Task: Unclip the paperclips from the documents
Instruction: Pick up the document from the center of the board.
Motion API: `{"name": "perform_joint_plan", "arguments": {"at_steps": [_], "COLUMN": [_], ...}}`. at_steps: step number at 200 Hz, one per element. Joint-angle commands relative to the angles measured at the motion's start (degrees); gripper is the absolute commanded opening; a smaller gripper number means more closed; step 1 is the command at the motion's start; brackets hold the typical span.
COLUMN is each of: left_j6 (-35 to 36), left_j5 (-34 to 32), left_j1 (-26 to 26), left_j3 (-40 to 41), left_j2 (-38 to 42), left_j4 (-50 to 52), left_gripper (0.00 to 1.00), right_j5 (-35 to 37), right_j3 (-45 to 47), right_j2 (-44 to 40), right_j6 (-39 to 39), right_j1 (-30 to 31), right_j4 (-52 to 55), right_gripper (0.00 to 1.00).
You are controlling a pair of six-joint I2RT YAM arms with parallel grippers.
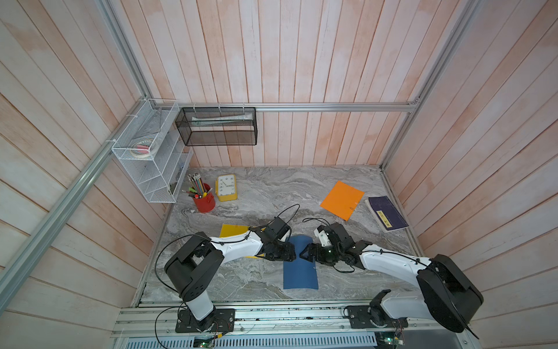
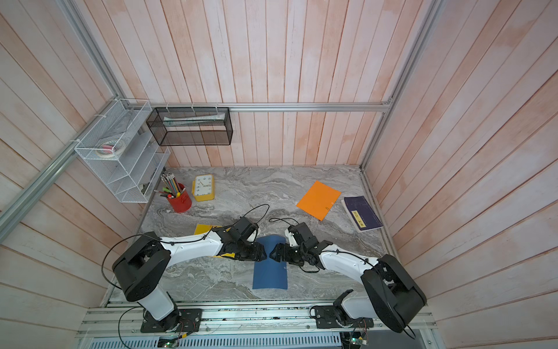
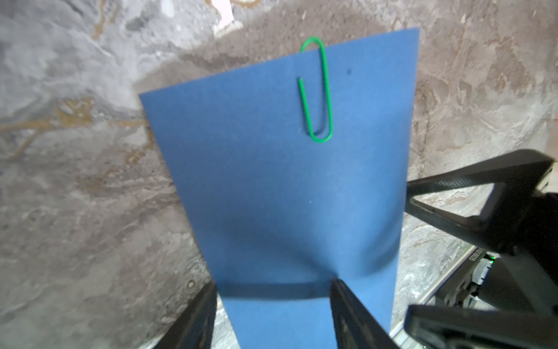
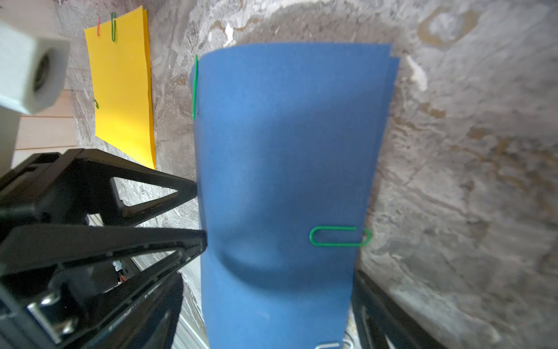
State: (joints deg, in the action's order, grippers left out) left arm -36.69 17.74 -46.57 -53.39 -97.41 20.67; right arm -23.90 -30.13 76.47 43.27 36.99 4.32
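Note:
The dark blue document (image 1: pixel 300 278) lies mid-table, its far end bowed up. It carries a green paperclip (image 3: pixel 317 90) on one edge, another green one (image 4: pixel 195 87) on a second edge and a silvery one (image 4: pixel 332 346). My left gripper (image 3: pixel 273 284) is open, one fingertip (image 3: pixel 336 282) denting the sheet. Facing it, my right gripper (image 4: pixel 268 290) stands open astride the sheet. The yellow document (image 4: pixel 120 87), partly under my left arm, holds a red clip (image 4: pixel 98 27) and two green ones. The orange document (image 1: pixel 342 199) lies far right with a clip (image 1: pixel 351 208).
A dark purple book (image 1: pixel 386 213) lies beside the orange sheet near the right wall. A red cup of pencils (image 1: pixel 204 201) and a yellow clock (image 1: pixel 226 187) stand at the back left. A white wire rack (image 1: pixel 151 151) and a black mesh basket (image 1: pixel 217 127) hang on the walls.

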Motion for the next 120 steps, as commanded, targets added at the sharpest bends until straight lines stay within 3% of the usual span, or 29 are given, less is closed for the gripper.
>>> {"name": "perform_joint_plan", "arguments": {"at_steps": [1,53,120], "left_j6": [0.12,0.39,0.48], "left_j5": [0.41,0.76,1.26], "left_j1": [-0.28,-0.19,-0.19], "left_j3": [1.79,1.80,1.88], "left_j2": [-0.68,-0.68,-0.40], "left_j4": [1.05,0.69,0.12], "left_gripper": [0.63,0.63,0.63], "right_j5": [-1.05,-2.02,-3.13], "right_j3": [0.77,1.13,2.21], "right_j2": [0.95,2.22,2.96], "right_j6": [-0.21,0.68,2.08], "right_j1": [0.28,0.70,0.79], "right_j4": [-1.97,-4.78,-8.60], "right_gripper": [0.89,0.89,0.78]}}
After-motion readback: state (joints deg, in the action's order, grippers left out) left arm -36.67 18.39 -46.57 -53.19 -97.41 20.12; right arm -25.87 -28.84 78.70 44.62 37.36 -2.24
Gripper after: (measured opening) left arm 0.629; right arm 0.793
